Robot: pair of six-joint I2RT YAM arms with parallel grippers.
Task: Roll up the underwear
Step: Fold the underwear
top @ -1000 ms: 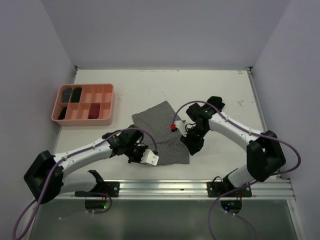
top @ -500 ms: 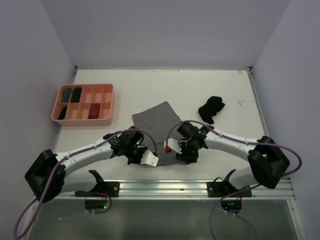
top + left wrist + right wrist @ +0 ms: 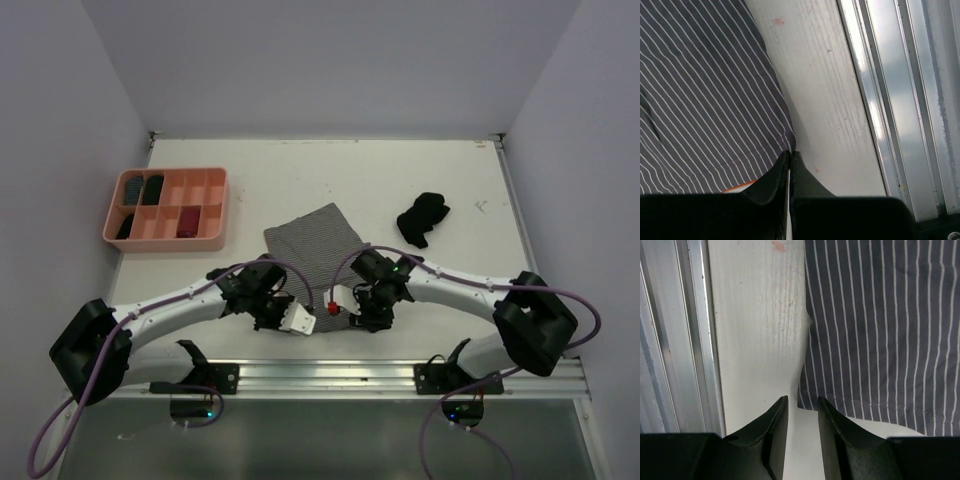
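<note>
At far left of the tabletop (image 3: 300,175), a salmon-pink tray (image 3: 165,243) is noted, with dark items (image 3: 152,186) seen in several compartments. The left claw (image 3: 790,154) is found closed, the near-left hem corner of the striped underwear (image 3: 318,245) pinched at its tips (a pinkish strip is visible beside the finger). The garment is laid flat at mid-tabletop. The right claw (image 3: 802,402) is held narrowly parted at the near-right hem, with bare tabletop seen between its fingers and nothing gripped. The black underwear (image 3: 422,218) is observed crumpled further right, well apart.
</note>
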